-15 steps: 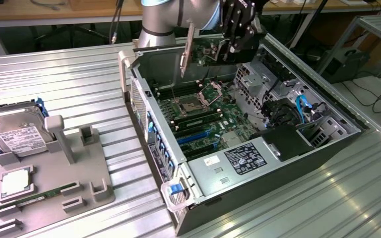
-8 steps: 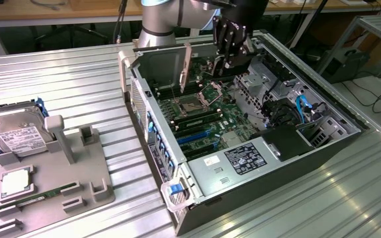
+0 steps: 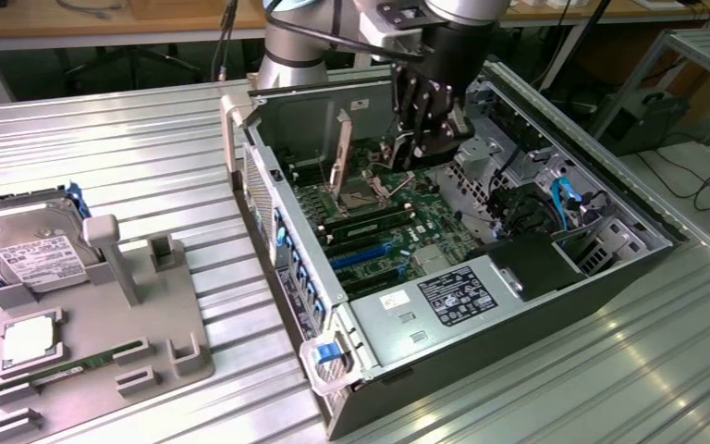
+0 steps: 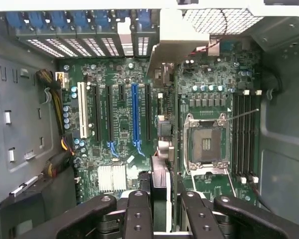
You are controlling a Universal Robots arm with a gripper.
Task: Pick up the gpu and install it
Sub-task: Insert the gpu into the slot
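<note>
- Ribbed metal surface (image 3: pixel 133 139) carries an open computer case (image 3: pixel 602 277) lying on its side; a grey parts holder (image 3: pixel 164 333) with a hard drive (image 3: pixel 29 250) sits well apart, toward the exterior view's left.
- Gripper (image 4: pixel 164 216) hangs inside the case, over the motherboard (image 4: pixel 119 124).
- Its fingers (image 4: pixel 137 219) are clenched on the gpu (image 4: pixel 162 179), which stands on edge between them.
- Seen from the wrist, the card's long axis runs straight out from the fingers, parallel to the expansion slots. Its silver bracket (image 4: pixel 177 45) is at the far end, clear of the case's rear slot openings (image 4: pixel 89 45).
- The card lies between the blue slot (image 4: pixel 135 112) and the CPU socket (image 4: pixel 207 144), just beside the black slot (image 4: pixel 148 112).
- Its lower edge is not yet in a slot; my judgement is that this line-up decides the fit.
</note>
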